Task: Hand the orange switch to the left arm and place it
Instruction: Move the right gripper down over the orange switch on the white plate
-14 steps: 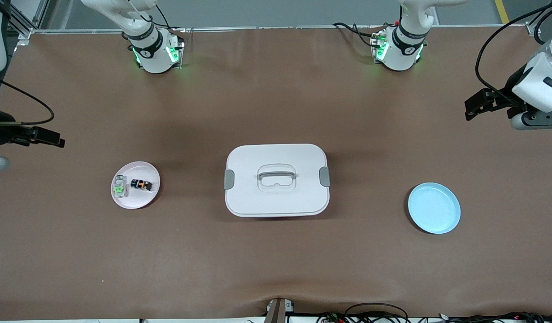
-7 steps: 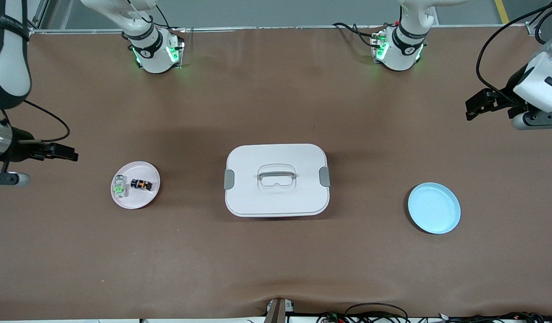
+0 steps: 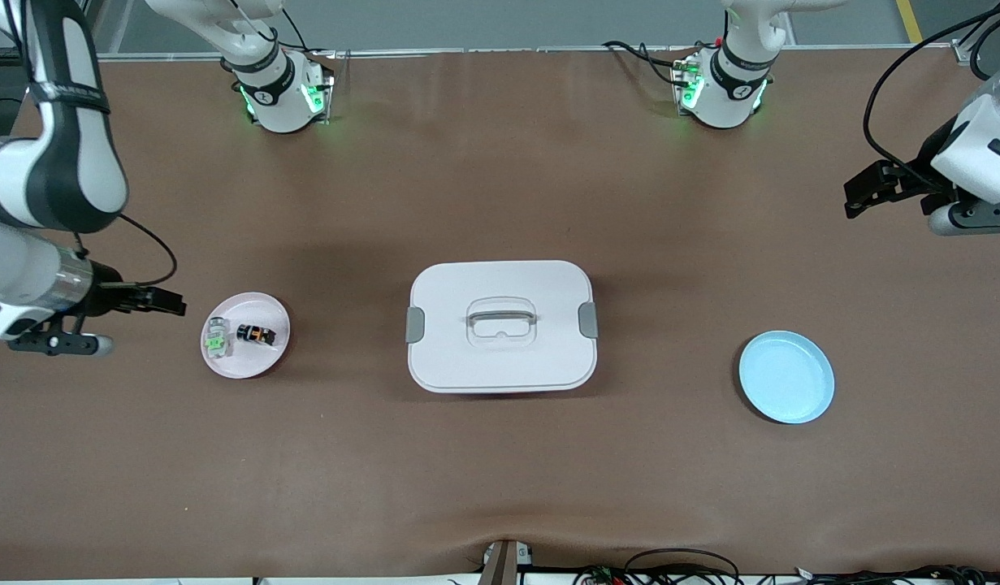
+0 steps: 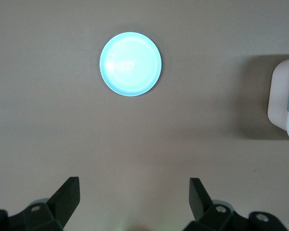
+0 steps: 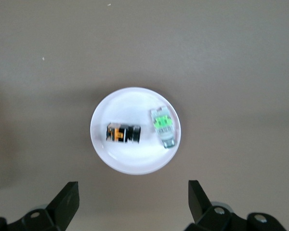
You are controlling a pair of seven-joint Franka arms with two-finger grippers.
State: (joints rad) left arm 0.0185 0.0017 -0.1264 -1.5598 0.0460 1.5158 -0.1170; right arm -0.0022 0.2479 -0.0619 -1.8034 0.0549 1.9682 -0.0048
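The orange switch (image 3: 256,334) lies on a pink plate (image 3: 264,313) toward the right arm's end of the table, beside a clear block with a green centre (image 3: 216,338). It also shows in the right wrist view (image 5: 123,134). My right gripper (image 3: 168,301) is open and empty, up in the air beside the plate (image 5: 135,161); its point in the right wrist view is (image 5: 134,199). The white box (image 3: 500,326) stands mid-table. My left gripper (image 3: 861,191) is open and empty, over the left arm's end of the table; its point in the left wrist view is (image 4: 135,199).
A blue plate (image 3: 786,376) lies toward the left arm's end, also in the left wrist view (image 4: 130,64). The box's corner with a grey latch shows there too (image 4: 285,103). Cables run along the table's near edge.
My right arm has swung in from the table's end toward the pink plate. The left arm has barely moved.
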